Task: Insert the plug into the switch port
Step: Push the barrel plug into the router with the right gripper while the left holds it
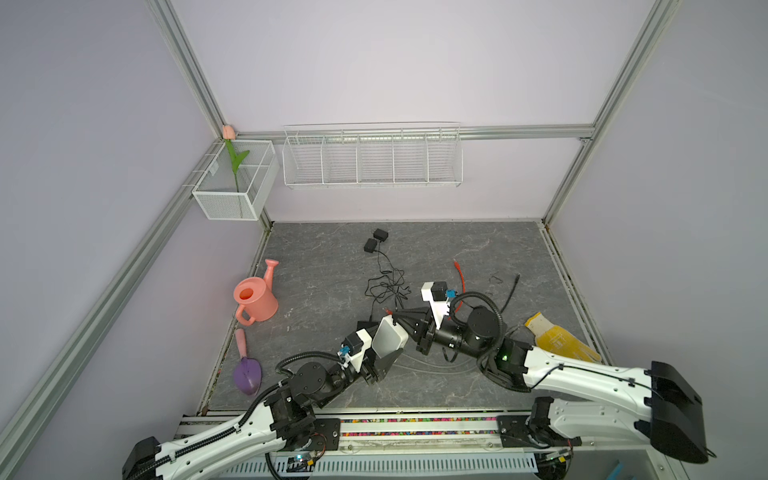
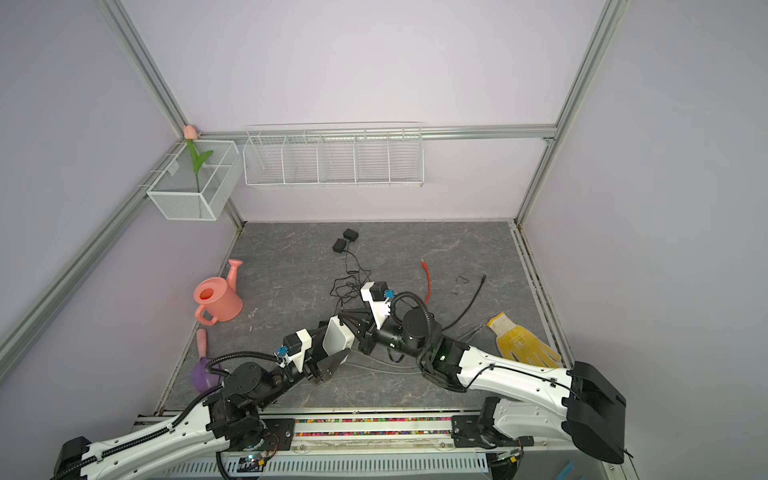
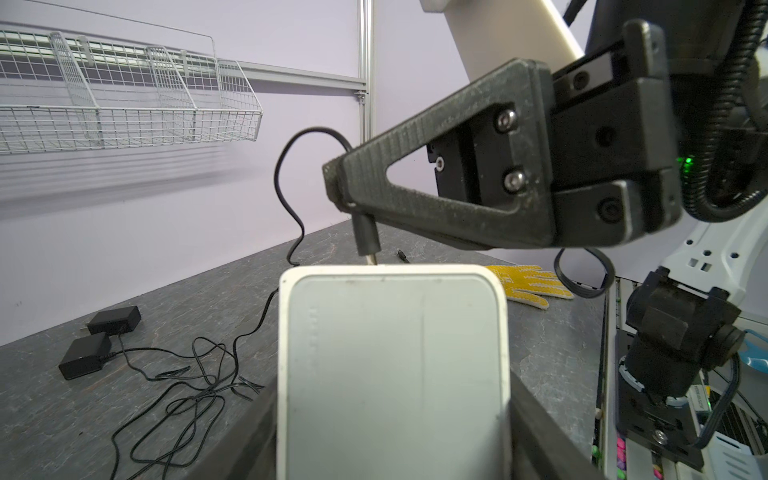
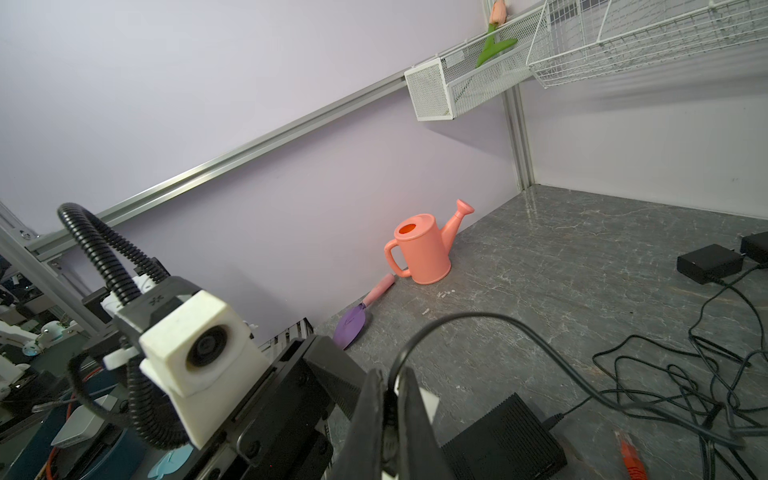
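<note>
My right pincer (image 3: 337, 185) is clenched on the short black barrel plug (image 3: 368, 237), which hangs from its tips with the bare metal pin pointing at the edge of the white, round-cornered plastic switch (image 3: 392, 374); in the left wrist view the pin meets that edge, though I cannot tell whether it sits inside a port; my left pincer (image 2: 338, 338) grasps the switch by its two sides and holds it tilted above the grey marbled bench (image 1: 478, 245), near the front middle. The plug's thin black cable (image 3: 286, 195) loops up from behind the tips and drops to the bench.

Counting what I see: one plug; one white switch; one flat black box (image 4: 503, 440) lying on the bench below the right pincer; two black power adapters (image 1: 380, 235) side by side near the back wall; one orange-red cable (image 1: 459, 276); one thick black cable (image 1: 512, 291); one yellow work glove (image 1: 559, 338); one pink watering can (image 1: 254, 299); one purple trowel (image 1: 247, 368) with a pink handle; one long white wire rack (image 1: 372, 166) and one white mesh basket (image 1: 232, 203), the latter holding one artificial tulip (image 1: 235, 162).

The plug is a plain matte black cylinder with a short silver pin; the switch face is smooth, off-white and lightly scuffed.
</note>
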You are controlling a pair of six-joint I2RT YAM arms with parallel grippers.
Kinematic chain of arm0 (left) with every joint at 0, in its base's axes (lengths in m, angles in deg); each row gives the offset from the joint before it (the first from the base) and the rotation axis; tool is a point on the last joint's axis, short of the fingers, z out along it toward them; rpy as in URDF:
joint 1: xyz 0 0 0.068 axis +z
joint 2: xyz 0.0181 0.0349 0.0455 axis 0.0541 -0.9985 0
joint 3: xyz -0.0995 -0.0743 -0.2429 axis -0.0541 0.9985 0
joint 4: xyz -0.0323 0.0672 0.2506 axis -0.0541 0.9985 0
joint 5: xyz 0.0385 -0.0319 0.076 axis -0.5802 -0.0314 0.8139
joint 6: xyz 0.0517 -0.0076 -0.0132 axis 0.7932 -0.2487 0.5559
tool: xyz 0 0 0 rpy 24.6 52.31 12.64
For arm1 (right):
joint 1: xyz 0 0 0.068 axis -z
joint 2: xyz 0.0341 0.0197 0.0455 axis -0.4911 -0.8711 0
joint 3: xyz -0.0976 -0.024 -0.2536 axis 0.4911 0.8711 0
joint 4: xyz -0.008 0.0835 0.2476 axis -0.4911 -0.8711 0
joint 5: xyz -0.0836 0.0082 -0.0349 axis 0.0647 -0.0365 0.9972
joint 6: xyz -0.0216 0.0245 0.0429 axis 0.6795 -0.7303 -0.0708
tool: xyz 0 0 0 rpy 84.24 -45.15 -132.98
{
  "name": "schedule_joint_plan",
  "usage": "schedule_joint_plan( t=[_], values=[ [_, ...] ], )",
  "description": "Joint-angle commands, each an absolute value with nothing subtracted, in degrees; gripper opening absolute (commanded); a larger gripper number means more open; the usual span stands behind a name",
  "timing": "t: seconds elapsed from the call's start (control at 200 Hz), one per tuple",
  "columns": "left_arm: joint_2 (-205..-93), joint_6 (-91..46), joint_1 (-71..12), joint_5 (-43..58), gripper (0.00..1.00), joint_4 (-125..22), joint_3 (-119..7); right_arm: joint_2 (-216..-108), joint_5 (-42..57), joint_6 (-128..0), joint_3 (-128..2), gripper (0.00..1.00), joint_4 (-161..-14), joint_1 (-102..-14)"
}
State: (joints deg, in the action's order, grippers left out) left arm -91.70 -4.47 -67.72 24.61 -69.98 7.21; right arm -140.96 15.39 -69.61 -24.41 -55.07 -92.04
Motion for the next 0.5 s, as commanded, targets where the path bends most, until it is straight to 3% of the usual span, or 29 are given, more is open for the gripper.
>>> schedule_joint_plan(
  t=[0.0,0.495],
  values=[
    [-88.4,-0.9,-68.1,21.6,0.0,-96.3,-2.1,-146.6,15.4,-71.5,-18.8,0.07,-75.5,-93.6],
    [-86.6,1.1,-68.0,23.2,0.0,-97.8,-2.6,-148.5,18.6,-73.9,-18.0,0.07,-74.6,-96.3]
  ],
)
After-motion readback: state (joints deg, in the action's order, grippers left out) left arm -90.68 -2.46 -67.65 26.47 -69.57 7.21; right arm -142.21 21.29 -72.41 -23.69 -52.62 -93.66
